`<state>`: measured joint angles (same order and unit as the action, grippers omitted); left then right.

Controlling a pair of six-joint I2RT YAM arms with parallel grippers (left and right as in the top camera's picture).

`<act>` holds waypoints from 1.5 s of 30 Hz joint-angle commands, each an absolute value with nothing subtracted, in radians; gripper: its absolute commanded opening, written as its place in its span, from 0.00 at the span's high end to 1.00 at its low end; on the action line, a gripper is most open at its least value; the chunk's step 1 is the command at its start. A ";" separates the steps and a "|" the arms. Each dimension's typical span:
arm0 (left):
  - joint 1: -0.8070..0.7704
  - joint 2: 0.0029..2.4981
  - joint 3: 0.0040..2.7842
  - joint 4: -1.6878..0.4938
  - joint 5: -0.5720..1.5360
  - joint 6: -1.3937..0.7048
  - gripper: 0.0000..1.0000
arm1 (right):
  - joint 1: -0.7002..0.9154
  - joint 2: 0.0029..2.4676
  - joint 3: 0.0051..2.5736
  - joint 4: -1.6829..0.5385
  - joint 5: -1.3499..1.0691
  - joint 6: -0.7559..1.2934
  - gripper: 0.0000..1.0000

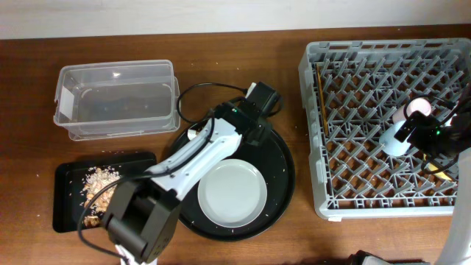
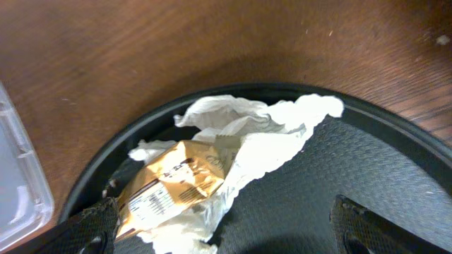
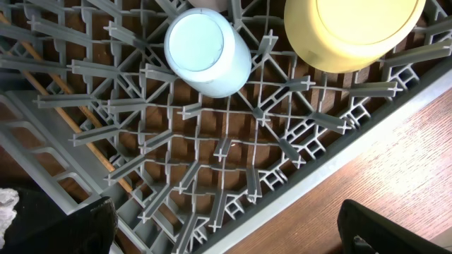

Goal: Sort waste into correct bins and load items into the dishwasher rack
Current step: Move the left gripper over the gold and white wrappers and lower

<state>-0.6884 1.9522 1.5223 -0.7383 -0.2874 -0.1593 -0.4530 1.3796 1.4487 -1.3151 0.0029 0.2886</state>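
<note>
A crumpled white napkin and a gold-brown wrapper lie at the rim of the round black tray. My left gripper is open just above them, with the wrapper by its left finger. In the overhead view that gripper shows at the end of the arm. The pale grey plate sits on the round tray. My right gripper is open and empty over the dishwasher rack near its edge. In the rack are the light-blue cup, the yellow bowl, the pink cup and the chopsticks.
The clear tub stands at the back left, and its corner shows in the left wrist view. The flat black tray at the front left holds food scraps. A black cable loops beside the tub.
</note>
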 commanded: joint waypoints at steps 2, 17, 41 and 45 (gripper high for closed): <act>-0.682 1.999 1.534 -0.702 -0.292 -0.125 0.05 | -0.459 1.383 1.445 -1.316 0.005 0.297 0.02; -0.651 2.069 1.533 -0.680 -0.356 -0.095 0.09 | -0.459 1.383 1.445 -1.316 0.005 0.297 0.02; -0.651 2.109 1.537 -0.696 -0.364 -0.095 0.95 | -0.459 1.383 1.445 -1.316 0.005 0.297 0.02; -0.651 2.109 1.542 -0.712 -0.364 -0.096 0.99 | -0.459 1.383 1.445 -1.316 0.005 0.297 0.01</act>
<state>-0.6540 2.1021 1.5223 -0.7006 -0.3492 -0.0963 -0.4530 1.3796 1.4487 -1.3155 0.0029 0.2886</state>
